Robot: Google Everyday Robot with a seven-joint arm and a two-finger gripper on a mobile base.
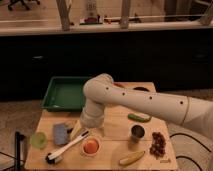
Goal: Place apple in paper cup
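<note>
The counter [112, 120] is a light wooden surface carrying all objects. The white arm [145, 102] enters from the right edge, bends at a large rounded joint above the counter's middle and drops toward the front-left area.

Gripper:
- The gripper [76, 131] sits well above the counter, just below the arm's cylindrical wrist section, left of centre.
- It is mostly covered by the wrist; cannot tell how it is set or whether it holds anything.

Task objects:
- The paper cup [90, 146] stands near the front edge, slightly left of centre, just in front of the gripper.
- An orange-red round item, taken to be the apple [90, 146], lies inside the paper cup, with the white rim visible around it.

Other objects:
- A green tray [64, 93] occupies the rear-left corner.
- A pale green translucent cup [38, 140] stands near the left edge, toward the front.
- A blue-grey sponge [61, 134] lies between the green cup and the gripper.
- A brush with a white handle [65, 149] lies diagonally near the front-left corner, its dark head toward the front edge.
- A dark metal cup [137, 132] stands right of centre.
- A green elongated vegetable [139, 118] lies behind the metal cup.
- A banana [132, 158] lies at the front edge, right of the paper cup.
- A dark red grape bunch [159, 143] lies near the front-right corner
</note>
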